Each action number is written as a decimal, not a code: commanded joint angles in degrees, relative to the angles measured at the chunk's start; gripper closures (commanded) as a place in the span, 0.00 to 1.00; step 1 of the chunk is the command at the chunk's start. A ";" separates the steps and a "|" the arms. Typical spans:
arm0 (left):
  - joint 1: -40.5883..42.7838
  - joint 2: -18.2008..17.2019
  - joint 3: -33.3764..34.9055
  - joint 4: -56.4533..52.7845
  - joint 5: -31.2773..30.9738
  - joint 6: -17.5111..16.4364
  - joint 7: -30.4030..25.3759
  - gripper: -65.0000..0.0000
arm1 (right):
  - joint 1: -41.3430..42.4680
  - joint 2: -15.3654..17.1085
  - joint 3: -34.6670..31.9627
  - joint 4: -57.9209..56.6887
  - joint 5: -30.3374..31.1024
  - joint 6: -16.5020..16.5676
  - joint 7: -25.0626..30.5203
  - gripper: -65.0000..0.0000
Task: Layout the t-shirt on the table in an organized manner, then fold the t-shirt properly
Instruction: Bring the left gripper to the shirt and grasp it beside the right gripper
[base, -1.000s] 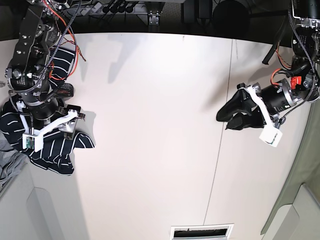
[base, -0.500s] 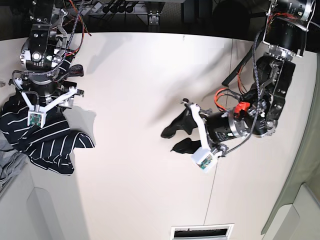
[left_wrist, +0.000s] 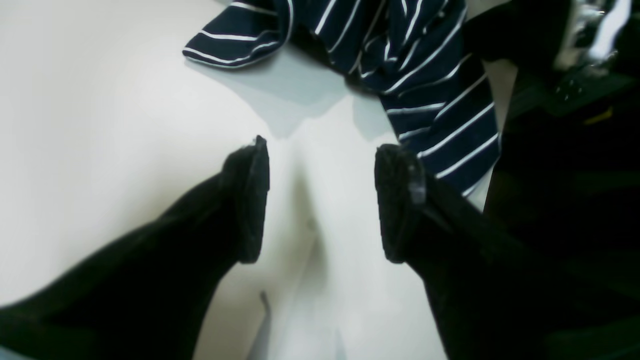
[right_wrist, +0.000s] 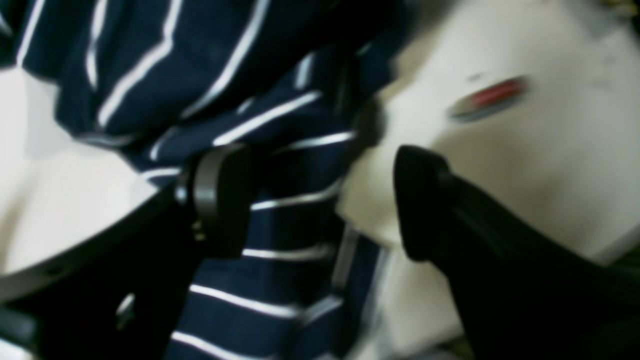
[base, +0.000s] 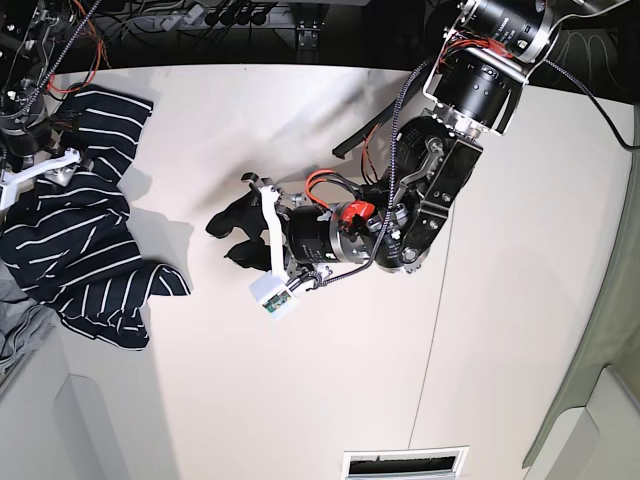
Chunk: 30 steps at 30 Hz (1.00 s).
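The striped t-shirt (base: 80, 230) lies crumpled in a heap at the far left edge of the white bench (base: 330, 390) in the base view, partly spilling toward a grey cloth (base: 18, 335) at the bench's corner. Laying it flat has not yet begun in earnest; the folding is a long way off.

The left hand (base: 228, 238) reaches across the bare middle of the bench toward the heap, its jaws partly open and holding nothing. Its wrist view shows bare bench between the two dark fingers (left_wrist: 250, 200), with a striped edge of the t-shirt (left_wrist: 400, 65) just ahead of them and to their right, apart from the fingertips.

The right hand (right_wrist: 310, 200) hangs over the t-shirt (right_wrist: 280, 235) at the bench's edge, spread wide. Striped fabric fills the gap between its fingers in the blurred wrist view; whether they touch the cloth cannot be told, and nothing is clamped.

The next move likely calls for each hand to close on a separate edge or corner, then draw the shirt inward onto open bench and spread it. Bunched layers may make a single-layer pinch difficult.
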 joint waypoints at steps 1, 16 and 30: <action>-1.36 0.46 -0.26 0.87 -0.98 -0.39 -0.68 0.45 | 1.33 0.31 -0.39 -2.10 0.70 1.55 0.94 0.33; -1.38 -7.32 -8.55 5.66 -6.03 -2.60 5.42 0.45 | 5.09 -10.34 -23.50 -14.91 4.24 8.37 2.36 0.33; 0.98 -16.68 -12.98 5.95 -10.95 -3.56 5.31 0.45 | 5.27 -16.04 -33.35 6.56 -3.78 5.77 2.10 0.33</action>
